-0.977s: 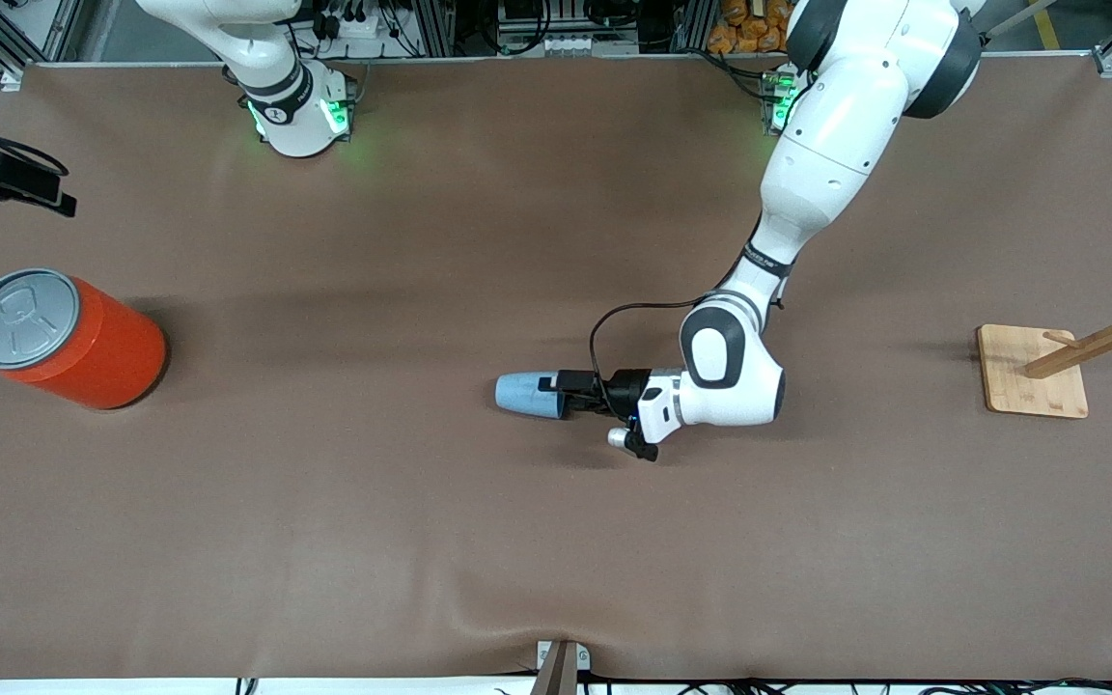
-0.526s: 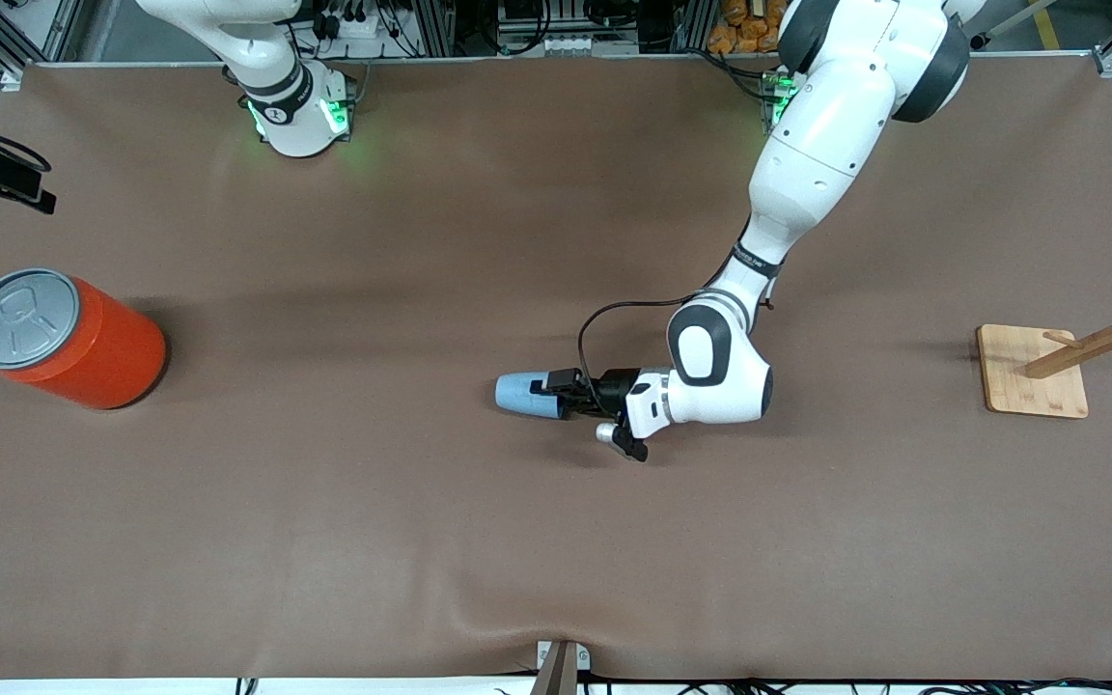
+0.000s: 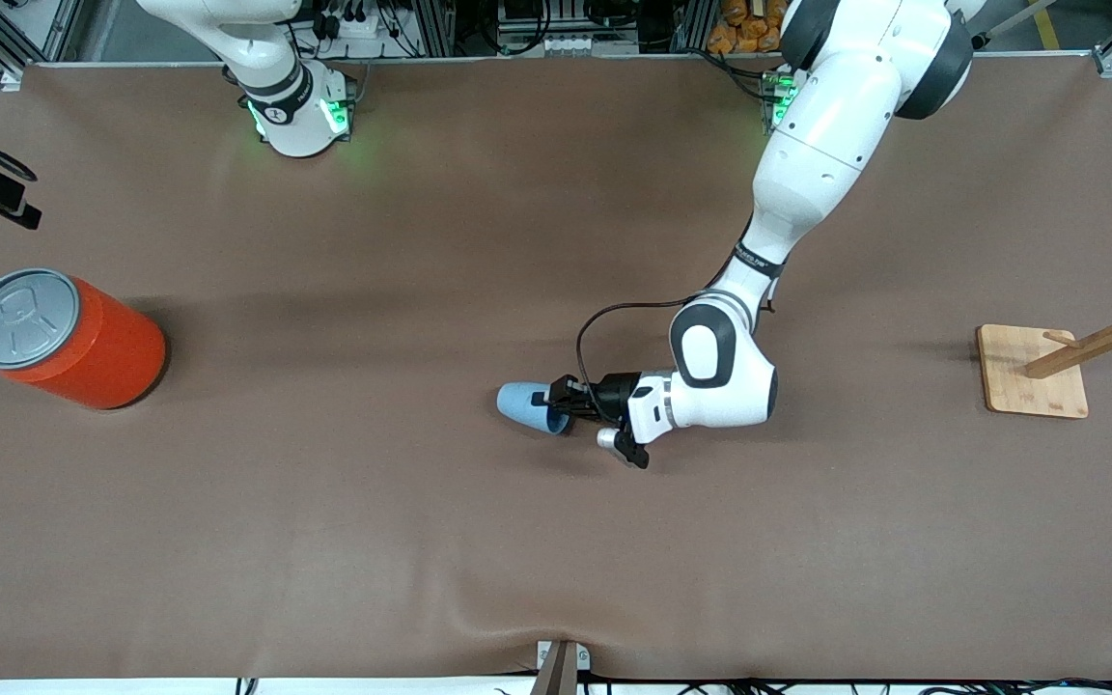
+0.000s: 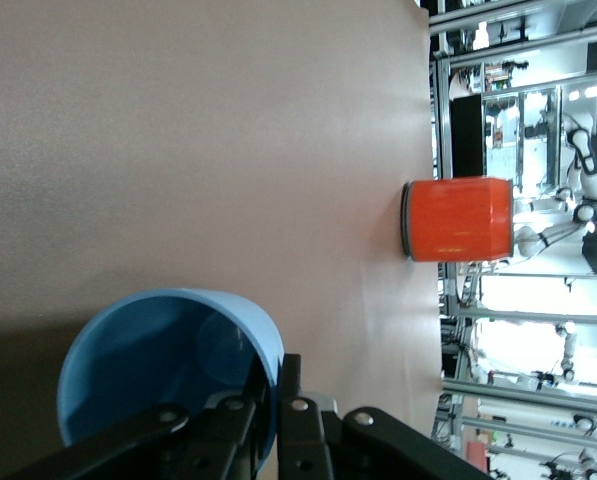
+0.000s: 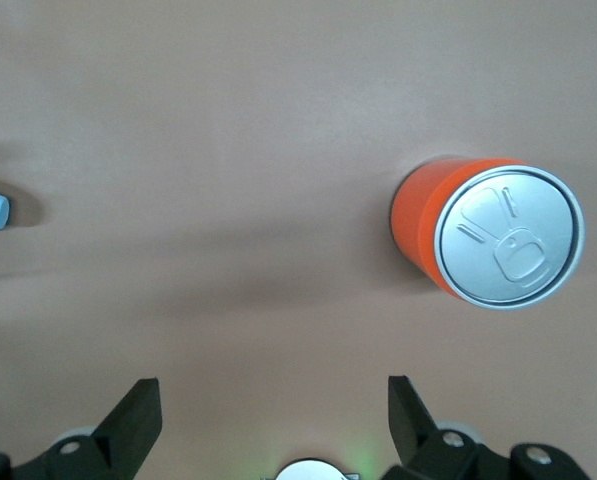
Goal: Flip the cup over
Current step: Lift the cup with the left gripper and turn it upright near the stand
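The small light-blue cup (image 3: 520, 403) lies on its side near the middle of the table, its mouth toward the left arm's end. My left gripper (image 3: 557, 399) is shut on the cup's rim. In the left wrist view one finger (image 4: 240, 425) sits inside the darker blue cup (image 4: 158, 365) and the other outside, with the left gripper (image 4: 276, 378) pinching the wall between them. My right gripper (image 5: 273, 405) hangs open and empty high over the table near the orange can, and that arm waits.
A large orange can (image 3: 69, 338) with a grey lid stands at the right arm's end, also seen as the orange can (image 5: 488, 240) in the right wrist view. A wooden rack (image 3: 1034, 372) stands at the left arm's end.
The left gripper has shut on the cup's rim. The cup has turned slightly, its mouth end swinging nearer to the front camera. The right gripper stays open.
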You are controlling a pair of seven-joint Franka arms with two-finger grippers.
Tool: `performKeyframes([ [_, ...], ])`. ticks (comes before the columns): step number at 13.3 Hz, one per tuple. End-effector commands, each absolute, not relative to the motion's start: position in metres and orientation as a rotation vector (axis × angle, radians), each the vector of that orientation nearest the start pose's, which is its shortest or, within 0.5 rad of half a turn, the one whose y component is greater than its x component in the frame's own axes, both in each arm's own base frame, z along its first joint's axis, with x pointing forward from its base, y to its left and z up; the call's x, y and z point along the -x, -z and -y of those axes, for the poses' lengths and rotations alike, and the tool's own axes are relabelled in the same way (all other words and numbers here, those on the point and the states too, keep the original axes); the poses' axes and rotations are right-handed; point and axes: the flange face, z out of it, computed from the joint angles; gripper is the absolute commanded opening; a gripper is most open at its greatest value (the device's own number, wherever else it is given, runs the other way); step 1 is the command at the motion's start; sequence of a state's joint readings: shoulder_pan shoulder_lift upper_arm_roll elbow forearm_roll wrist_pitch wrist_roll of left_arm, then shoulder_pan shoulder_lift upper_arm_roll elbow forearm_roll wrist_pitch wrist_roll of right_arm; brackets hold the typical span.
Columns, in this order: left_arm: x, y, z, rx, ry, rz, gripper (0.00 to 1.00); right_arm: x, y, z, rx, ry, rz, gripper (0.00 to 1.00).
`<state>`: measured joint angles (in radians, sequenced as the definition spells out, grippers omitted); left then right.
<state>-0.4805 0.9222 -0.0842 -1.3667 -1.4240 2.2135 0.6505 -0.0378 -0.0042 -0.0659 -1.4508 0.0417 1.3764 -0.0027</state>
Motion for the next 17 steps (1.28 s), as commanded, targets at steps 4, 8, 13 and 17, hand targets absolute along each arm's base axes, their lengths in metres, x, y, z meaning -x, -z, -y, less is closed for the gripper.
performKeyframes([
  [4, -0.623, -0.297, 0.417, -2.254, 0.075, 0.164, 0.0, -0.527, -0.672, 0.049, 3.079, -0.092, -0.139, 1.0],
  [8, -0.618, -0.314, 0.375, -2.479, 0.056, 0.273, 0.0, -0.526, -0.671, 0.054, 3.082, -0.102, -0.157, 1.0],
  [13, -0.615, -0.324, 0.263, -2.826, -0.004, 0.473, 0.0, -0.527, -0.671, 0.052, 3.08, -0.102, -0.152, 1.0],
  [17, -0.608, -0.313, 0.184, -3.017, 0.038, 0.523, 0.0, -0.527, -0.671, 0.053, 3.08, -0.102, -0.154, 1.0],
])
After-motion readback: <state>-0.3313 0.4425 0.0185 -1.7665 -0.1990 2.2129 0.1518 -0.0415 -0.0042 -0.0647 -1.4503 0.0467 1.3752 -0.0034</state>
